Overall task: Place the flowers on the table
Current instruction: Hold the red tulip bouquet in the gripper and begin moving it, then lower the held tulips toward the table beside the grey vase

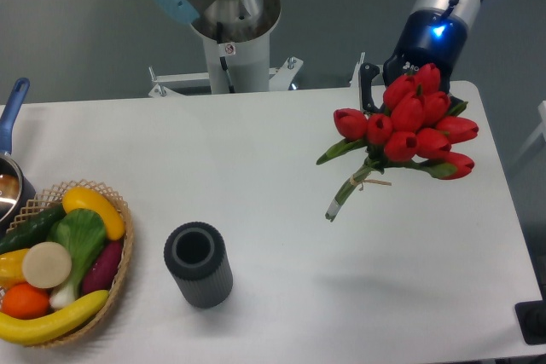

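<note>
The flowers (409,125), a bunch of red tulips with green leaves and pale tied stems (348,189), hang in the air over the right part of the white table (281,168). Their stems point down and to the left, and a faint shadow lies on the tabletop below them. My gripper (384,91) comes in from the upper right under a blue-lit wrist (431,36). It sits behind the blooms, which hide most of it; one black finger (368,84) shows at their left. The bunch stays aloft in its hold.
A dark grey ribbed cylinder vase (198,263) stands upright left of centre near the front. A wicker basket (119,236) of fruit and vegetables sits at the front left, with a blue-handled pot (10,125) behind it. The robot base (229,31) is at the back edge.
</note>
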You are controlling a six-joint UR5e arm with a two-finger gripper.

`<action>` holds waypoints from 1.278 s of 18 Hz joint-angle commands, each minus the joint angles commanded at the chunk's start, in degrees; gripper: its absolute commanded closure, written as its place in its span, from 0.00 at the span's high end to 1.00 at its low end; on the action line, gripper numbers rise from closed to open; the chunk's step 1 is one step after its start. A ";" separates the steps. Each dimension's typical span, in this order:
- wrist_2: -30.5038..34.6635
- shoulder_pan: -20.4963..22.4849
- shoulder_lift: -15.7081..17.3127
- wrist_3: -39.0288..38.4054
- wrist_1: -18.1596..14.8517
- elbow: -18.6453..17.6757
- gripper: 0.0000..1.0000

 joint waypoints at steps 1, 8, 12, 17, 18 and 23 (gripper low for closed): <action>0.61 -0.17 0.09 0.00 0.00 0.18 0.38; 6.15 -0.62 1.05 0.00 -0.17 0.27 0.38; 13.24 -1.05 1.76 -0.09 -0.09 0.62 0.38; 20.81 -2.98 1.93 0.09 -0.26 0.53 0.37; 23.53 -3.86 2.11 0.26 -0.26 0.44 0.37; 37.86 -9.57 1.32 3.43 -0.35 0.70 0.37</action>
